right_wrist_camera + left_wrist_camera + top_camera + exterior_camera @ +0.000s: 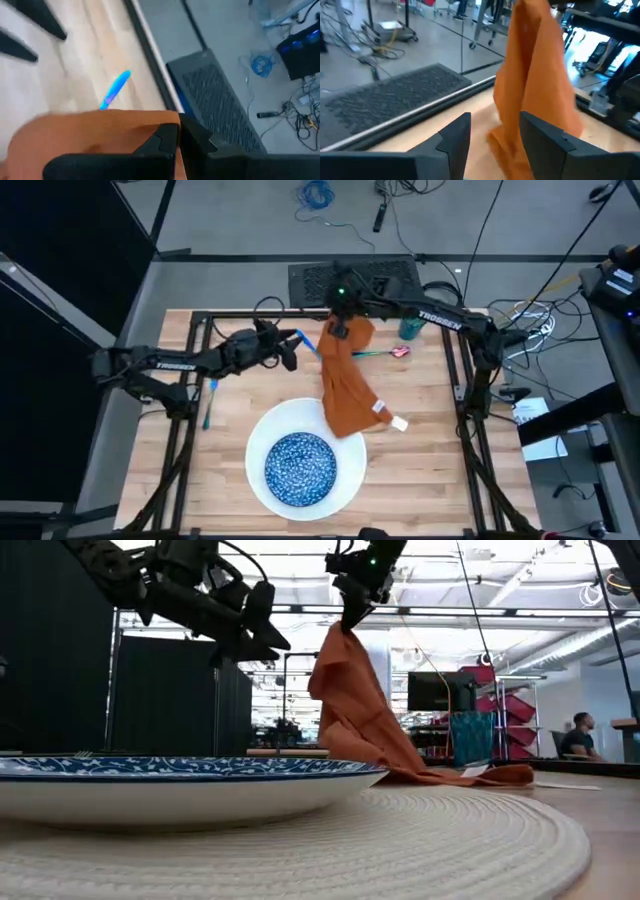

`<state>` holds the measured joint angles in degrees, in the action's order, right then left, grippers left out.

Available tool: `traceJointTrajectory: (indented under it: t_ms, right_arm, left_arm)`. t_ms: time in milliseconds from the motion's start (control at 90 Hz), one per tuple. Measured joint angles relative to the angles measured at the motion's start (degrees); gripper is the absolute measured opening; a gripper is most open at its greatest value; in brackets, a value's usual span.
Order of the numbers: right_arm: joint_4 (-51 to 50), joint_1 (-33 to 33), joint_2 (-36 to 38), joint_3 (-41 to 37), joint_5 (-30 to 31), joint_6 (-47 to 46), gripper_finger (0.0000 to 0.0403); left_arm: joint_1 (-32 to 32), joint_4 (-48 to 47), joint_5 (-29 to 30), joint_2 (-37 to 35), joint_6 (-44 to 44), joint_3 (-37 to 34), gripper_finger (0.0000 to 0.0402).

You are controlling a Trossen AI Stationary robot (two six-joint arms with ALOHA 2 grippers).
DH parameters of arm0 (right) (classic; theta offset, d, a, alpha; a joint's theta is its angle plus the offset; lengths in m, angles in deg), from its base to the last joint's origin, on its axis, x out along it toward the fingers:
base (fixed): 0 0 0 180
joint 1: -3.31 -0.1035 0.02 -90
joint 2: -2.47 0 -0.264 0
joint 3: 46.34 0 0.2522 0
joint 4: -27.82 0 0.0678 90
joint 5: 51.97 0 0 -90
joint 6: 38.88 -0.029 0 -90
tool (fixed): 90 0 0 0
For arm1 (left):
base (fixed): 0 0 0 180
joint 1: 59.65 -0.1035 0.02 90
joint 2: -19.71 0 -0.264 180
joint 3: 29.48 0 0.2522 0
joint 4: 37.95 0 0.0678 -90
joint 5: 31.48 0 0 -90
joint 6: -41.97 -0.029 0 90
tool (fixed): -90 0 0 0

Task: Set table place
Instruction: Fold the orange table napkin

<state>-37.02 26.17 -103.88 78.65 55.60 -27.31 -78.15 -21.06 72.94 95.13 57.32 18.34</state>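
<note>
Nearest the low camera sits the white placemat [420, 830] with the blue speckled bowl [180, 772] on it, at the counter's [430, 470] front middle. Behind them the orange napkin [345, 385] hangs from the right gripper [340, 330], whose fingers are pinched shut on its top corner; its lower end drapes onto the counter and over the placemat's far edge.

The left gripper [288, 352] hovers just beside the hanging cloth with its jaws apart and empty, the napkin showing between its fingers in its wrist view.

The main risk seems to be the cloth itself: held by one corner, it could slip from the pinch, or its trailing end could drag across the placemat edge and nudge the placemat or bowl if the arm travels sideways. If the left gripper closes on a loose fold rather than an edge, the napkin will likely bunch instead of spreading flat.

Light-blue cutlery [208, 402] lies near the left rail, another light-blue piece [308, 343] sits just beside the left gripper, and the teal cup [410, 328] stands at the far edge; a swinging cloth might sweep these.
</note>
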Motion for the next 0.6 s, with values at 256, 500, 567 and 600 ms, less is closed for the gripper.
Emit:
traceJointTrajectory:
  t_ms: [256,500,567,600]
  right_arm:
    - [1.2,2.4,-0.5,3.7,-6.8,-2.0,0.0000]
    - [2.1,2.3,-0.5,3.7,-9.2,-2.8,0.0000]
    - [2.1,2.3,-0.5,3.7,-10.2,-3.1,0.0000]
    - [2.1,2.3,-0.5,3.7,-10.1,-3.4,0.0000]
  left_arm:
    - [3.2,1.0,-2.7,0.0,-12.5,0.0,0.0157]
    - [3.6,1.5,-3.6,0.0,-14.4,0.0,0.0184]
    - [3.7,1.4,-3.4,0.0,-17.2,0.0,0.0189]
    - [3.8,1.5,-3.4,0.1,-18.2,0.0,0.0191]
